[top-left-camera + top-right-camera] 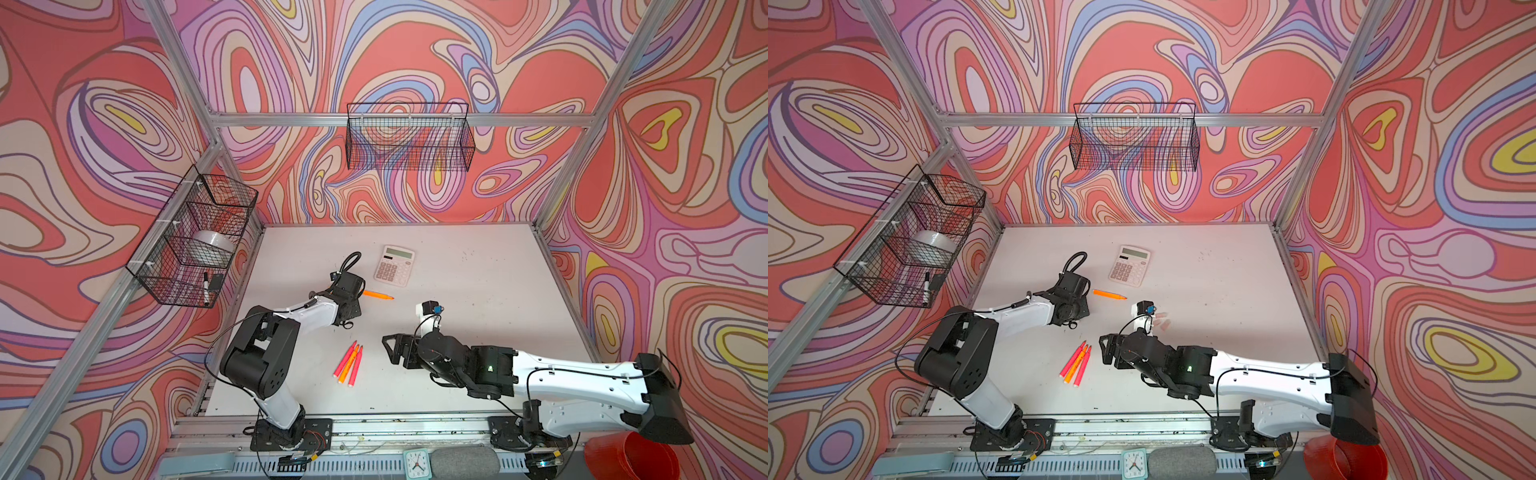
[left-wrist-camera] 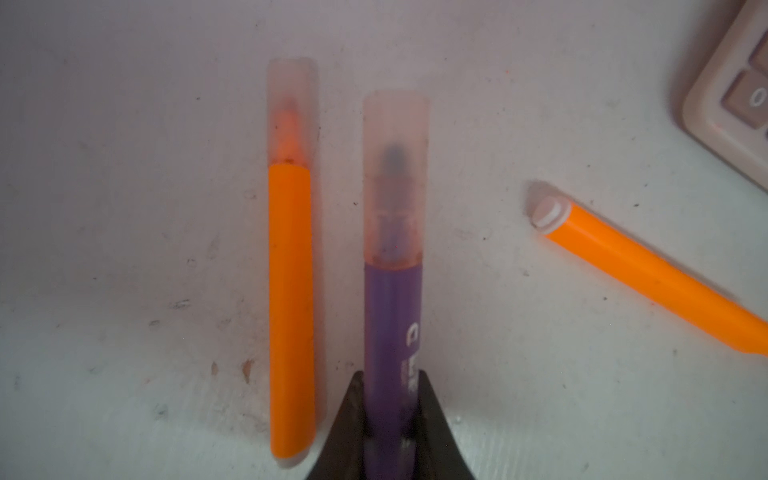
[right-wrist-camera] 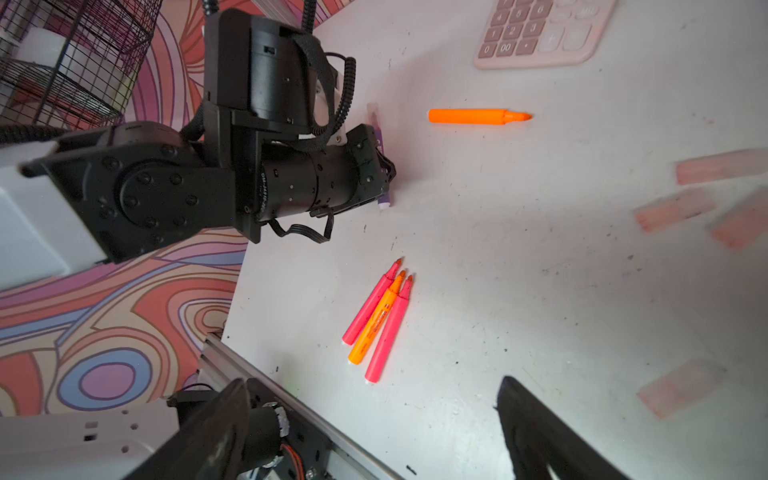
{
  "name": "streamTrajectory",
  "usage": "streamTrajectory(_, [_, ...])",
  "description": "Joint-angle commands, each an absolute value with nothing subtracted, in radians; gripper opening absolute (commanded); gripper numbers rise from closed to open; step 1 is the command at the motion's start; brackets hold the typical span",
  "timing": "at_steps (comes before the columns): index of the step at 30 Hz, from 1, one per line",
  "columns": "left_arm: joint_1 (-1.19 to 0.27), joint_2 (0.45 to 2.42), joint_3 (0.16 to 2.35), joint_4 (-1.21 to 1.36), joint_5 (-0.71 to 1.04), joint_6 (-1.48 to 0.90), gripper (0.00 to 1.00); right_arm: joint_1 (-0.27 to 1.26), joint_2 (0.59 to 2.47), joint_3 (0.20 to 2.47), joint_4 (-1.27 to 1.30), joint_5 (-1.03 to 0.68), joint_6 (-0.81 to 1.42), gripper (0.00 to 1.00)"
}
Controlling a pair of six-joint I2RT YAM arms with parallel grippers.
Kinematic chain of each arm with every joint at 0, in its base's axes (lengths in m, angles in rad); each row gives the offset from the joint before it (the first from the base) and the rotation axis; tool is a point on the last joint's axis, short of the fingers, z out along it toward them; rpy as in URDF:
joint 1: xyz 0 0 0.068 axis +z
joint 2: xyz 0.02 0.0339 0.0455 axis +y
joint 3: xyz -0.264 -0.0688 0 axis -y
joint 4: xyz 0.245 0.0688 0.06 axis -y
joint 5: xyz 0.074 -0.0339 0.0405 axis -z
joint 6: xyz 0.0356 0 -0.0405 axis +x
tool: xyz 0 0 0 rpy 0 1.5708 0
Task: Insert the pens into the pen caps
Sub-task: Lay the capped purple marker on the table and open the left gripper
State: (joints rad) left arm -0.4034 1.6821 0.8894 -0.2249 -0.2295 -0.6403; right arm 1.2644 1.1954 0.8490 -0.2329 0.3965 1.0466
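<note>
Left pincer (image 2: 390, 390) is clamped on the purple pen (image 2: 392, 316), whose tip sits inside a cap (image 2: 395, 178). Just beside it on the bench (image 2: 124, 249) lies a capped orange pen (image 2: 291, 311), parallel to it. A bare orange pen (image 1: 378, 295) lies near the calculator (image 1: 394, 265). Right pincer (image 3: 374, 390) hangs above the bench with its jaws wide and nothing between them. Near it lie three bare pens (image 3: 378, 320), two pink and one orange, touching side by side. Four loose caps (image 3: 673, 208) are scattered well apart from those three.
</note>
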Motion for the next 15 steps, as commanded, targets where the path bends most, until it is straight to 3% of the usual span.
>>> streamTrajectory(1, [-0.389,1.71,0.92,-0.288,-0.239,-0.654,0.01,1.252,1.14,0.77,-0.135,0.417,0.989,0.98])
streamTrajectory(9, [-0.38,1.769,0.973,-0.302,-0.205,-0.625,0.16,1.193,1.165,0.778,-0.152,0.377,0.896,0.98])
streamTrajectory(11, [-0.38,1.773,0.989,-0.308,-0.188,-0.61,0.3,1.147,1.181,0.776,-0.152,0.337,0.888,0.98])
streamTrajectory(13, [-0.379,1.767,0.992,-0.304,-0.177,-0.599,0.51,1.102,1.193,0.768,-0.144,0.308,0.879,0.98])
streamTrajectory(15, [-0.38,1.745,0.99,-0.312,-0.183,-0.594,0.61,1.055,1.202,0.764,-0.147,0.298,0.88,0.98])
